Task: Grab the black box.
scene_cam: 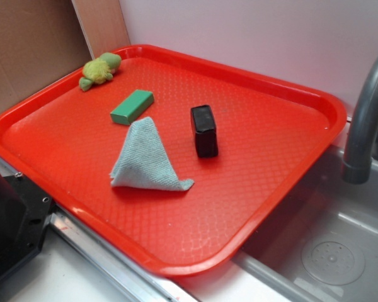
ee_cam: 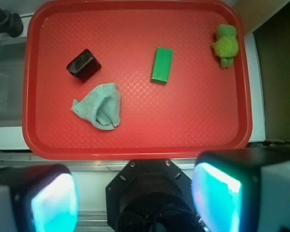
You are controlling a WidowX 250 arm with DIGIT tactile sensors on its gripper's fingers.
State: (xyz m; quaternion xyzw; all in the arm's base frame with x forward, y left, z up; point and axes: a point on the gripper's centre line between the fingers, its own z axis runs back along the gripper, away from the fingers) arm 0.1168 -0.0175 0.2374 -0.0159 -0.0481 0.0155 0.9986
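The red tray [ee_cam: 135, 140] fills most of the wrist view, lying wholly ahead of the gripper [ee_cam: 135, 203] and below it, its near rim just past the fingertips; it seems set there as the working surface, resting partly over the sink [scene_cam: 340, 251] beside the grey faucet [scene_cam: 365, 119]. The gripper hangs high and back from the tray, its two pale pads [ee_cam: 53, 203] spread wide with nothing between them, a stance that suits surveying before a descent. On the tray, the crumpled blue-grey cloth [ee_cam: 100, 107] lies nearest the gripper, ahead and to its left; the green block [ee_cam: 162, 65] lies flat farther ahead, slightly right of centre; the green plush toy [ee_cam: 225, 44] sits far ahead at the right corner. The black box [ee_cam: 83, 64] stands ahead and to the left, just beyond the cloth and apart from it, turned at an angle to the tray edges; in my judgement the wrist must rotate to match that angle, and the cloth's closeness risks a snag.
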